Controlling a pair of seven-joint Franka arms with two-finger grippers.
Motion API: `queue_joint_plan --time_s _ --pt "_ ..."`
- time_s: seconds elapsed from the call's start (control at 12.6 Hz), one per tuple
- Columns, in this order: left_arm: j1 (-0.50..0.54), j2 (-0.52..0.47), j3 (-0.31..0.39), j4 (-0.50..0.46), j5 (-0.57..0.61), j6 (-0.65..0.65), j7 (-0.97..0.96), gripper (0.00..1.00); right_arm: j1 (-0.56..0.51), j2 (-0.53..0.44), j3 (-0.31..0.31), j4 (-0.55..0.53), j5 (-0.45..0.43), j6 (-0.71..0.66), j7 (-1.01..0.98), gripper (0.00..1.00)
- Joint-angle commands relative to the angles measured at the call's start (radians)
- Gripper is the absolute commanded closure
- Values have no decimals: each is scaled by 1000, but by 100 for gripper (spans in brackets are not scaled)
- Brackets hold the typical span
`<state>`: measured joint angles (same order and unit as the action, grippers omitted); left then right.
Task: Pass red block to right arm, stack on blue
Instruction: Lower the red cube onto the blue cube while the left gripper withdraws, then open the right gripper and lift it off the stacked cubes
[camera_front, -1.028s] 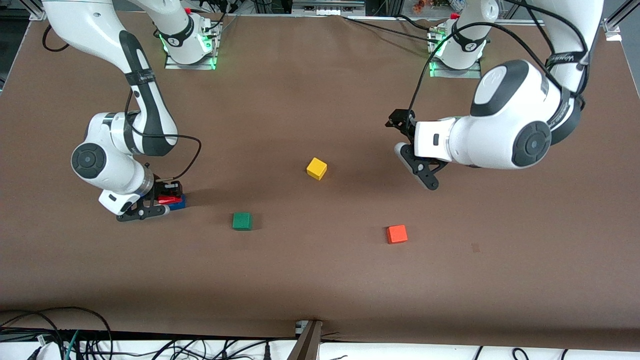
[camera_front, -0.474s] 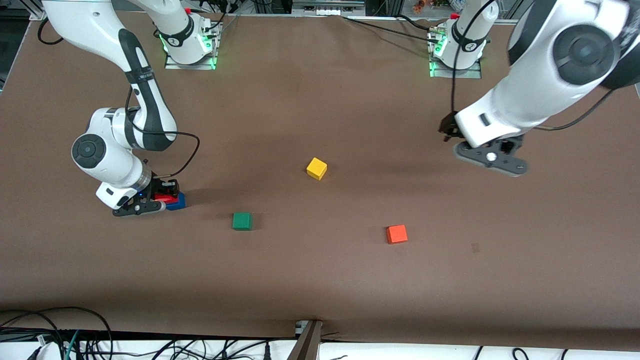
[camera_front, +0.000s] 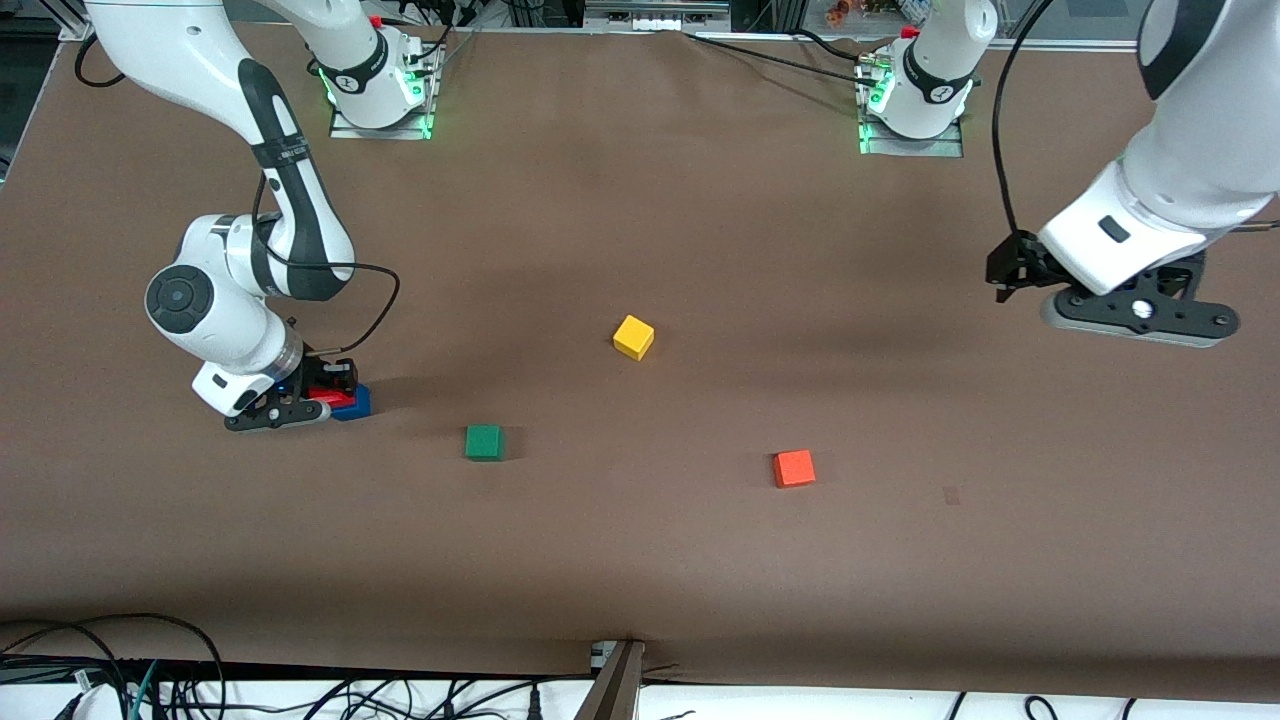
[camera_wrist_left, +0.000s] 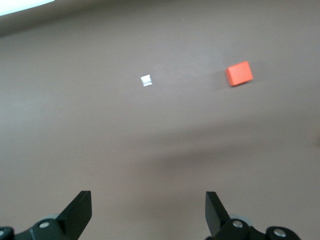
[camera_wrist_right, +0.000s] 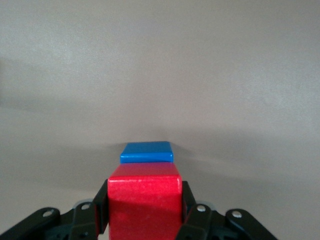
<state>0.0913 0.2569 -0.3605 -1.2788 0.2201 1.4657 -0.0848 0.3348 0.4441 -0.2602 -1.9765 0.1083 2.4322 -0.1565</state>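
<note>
Small pure-red cube (camera_wrist_right: 145, 202), glossy and square-edged, clamped between the right gripper's (camera_front: 300, 408) black fingers directly over the small solid blue cube (camera_wrist_right: 147, 152) at the right arm's end of the brown table (camera_front: 640, 560). Left gripper (camera_wrist_left: 149, 212) spread wide with nothing in it, hanging over bare brown surface near the table's edge at the left arm's end, orange-red cube (camera_front: 794, 468) well apart.

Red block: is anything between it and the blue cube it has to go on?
Nothing visible. The right gripper holds the red block directly at the blue cube, no other object between them. The left gripper is moving away, open, over bare table.
</note>
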Motion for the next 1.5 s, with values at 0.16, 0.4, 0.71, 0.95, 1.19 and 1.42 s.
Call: queue_joint_plan --time_s 0.16,0.4,0.71,0.95,1.19,1.42 --pt "13 4 -3 35 24 -120 -19 0 12 -42 -7 -53 -19 31 9 83" --pt "4 -92 67 -43 -20 -111 -30 0 12 -42 -7 -58 -19 39 9 82" --pt "-102 -289 299 -319 -143 76 -16 0 13 -41 -7 -59 -19 45 9 77" --pt "-116 -312 293 -340 -178 74 -29 0 13 -38 -7 -59 -19 51 9 43" --pt "-117 -297 282 -318 -199 73 -44 0 12 -38 -8 -45 -19 44 -6 1" --pt "-117 -294 273 -317 -197 73 -44 0 12 -44 -16 -19 -19 16 -12 0"
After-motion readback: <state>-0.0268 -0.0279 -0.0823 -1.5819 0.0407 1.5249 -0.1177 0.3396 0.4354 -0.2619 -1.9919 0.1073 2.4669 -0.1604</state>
